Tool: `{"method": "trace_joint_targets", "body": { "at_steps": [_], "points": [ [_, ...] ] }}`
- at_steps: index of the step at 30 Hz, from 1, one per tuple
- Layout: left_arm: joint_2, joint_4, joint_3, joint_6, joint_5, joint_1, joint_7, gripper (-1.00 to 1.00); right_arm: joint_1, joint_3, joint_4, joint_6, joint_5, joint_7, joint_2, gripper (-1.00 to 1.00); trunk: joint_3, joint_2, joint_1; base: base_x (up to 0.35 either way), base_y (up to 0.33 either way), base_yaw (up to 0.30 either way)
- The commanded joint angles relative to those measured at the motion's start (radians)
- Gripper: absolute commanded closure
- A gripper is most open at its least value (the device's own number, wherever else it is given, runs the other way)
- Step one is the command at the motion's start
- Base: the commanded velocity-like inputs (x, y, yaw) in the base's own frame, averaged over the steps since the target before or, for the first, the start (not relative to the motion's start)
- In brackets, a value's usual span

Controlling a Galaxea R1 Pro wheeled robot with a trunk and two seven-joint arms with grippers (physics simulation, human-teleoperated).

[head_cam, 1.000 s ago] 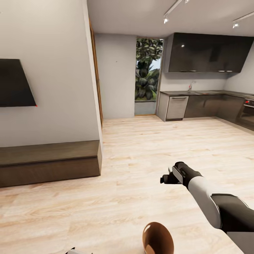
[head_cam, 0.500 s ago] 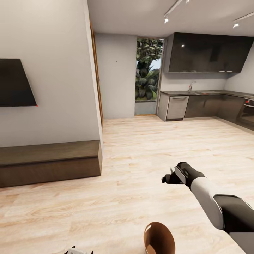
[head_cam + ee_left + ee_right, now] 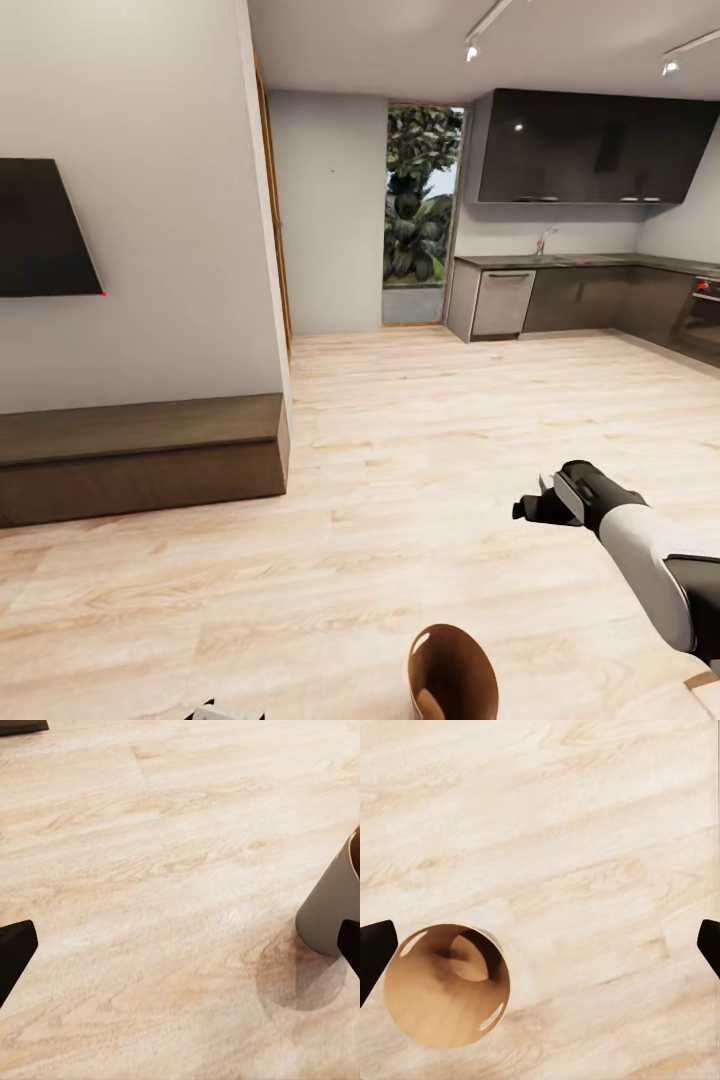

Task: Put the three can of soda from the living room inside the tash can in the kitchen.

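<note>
The trash can [image 3: 452, 675], pale outside and coppery brown inside, stands on the pale wood floor at the bottom of the head view. Seen from above in the right wrist view, the trash can [image 3: 446, 994] holds nothing that I can see. My right gripper [image 3: 535, 508] hangs open above the floor, up and to the right of the bin, its dark fingertips [image 3: 375, 945] spread wide. My left gripper [image 3: 180, 949] is open too, low over the floor, with the bin's wall [image 3: 330, 907] just beside one fingertip [image 3: 350, 945]. The soda cans are out of view.
The kitchen lies ahead at the right, with dark wall cupboards [image 3: 590, 150], a steel dishwasher front [image 3: 502, 303] and a tall window [image 3: 420, 215]. A white wall with a black TV [image 3: 40, 230] and a low wooden unit [image 3: 140, 460] juts in at the left.
My right arm has swung to the right and slightly down, away from above the bin. The bin and the room stay where they were.
</note>
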Motion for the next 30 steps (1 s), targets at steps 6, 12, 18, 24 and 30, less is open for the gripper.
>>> {"method": "trace_joint_targets", "body": {
  "at_steps": [6,12,18,24,30],
  "points": [
    [0.004,0.001,-0.001,0.009,0.000,0.000,-0.001,-1.00,0.001,0.008,0.003,0.000,0.005,0.004,-0.004,-1.00,-0.019,-0.042,0.023,0.000,0.000,0.000],
    [0.006,-0.001,-0.001,0.020,0.001,0.000,-0.003,-1.00,0.001,0.011,0.011,0.000,0.008,0.003,0.000,-1.00,-0.038,-0.084,0.046,0.000,0.000,0.000],
    [0.005,-0.001,-0.001,0.021,0.001,0.000,-0.004,-1.00,0.002,0.011,0.014,0.000,0.010,0.003,0.012,-1.00,-0.056,-0.126,0.069,0.000,0.000,0.000],
    [0.005,0.000,-0.001,0.021,0.001,0.000,-0.005,-1.00,0.002,0.012,0.015,0.000,0.012,0.003,0.030,-1.00,-0.075,-0.168,0.092,0.000,0.000,0.000],
    [0.005,0.000,-0.001,0.022,0.001,0.000,-0.005,-1.00,0.002,0.012,0.017,0.001,0.011,-0.001,0.052,-1.00,-0.094,-0.210,0.115,0.000,0.000,0.000]
  ]
}}
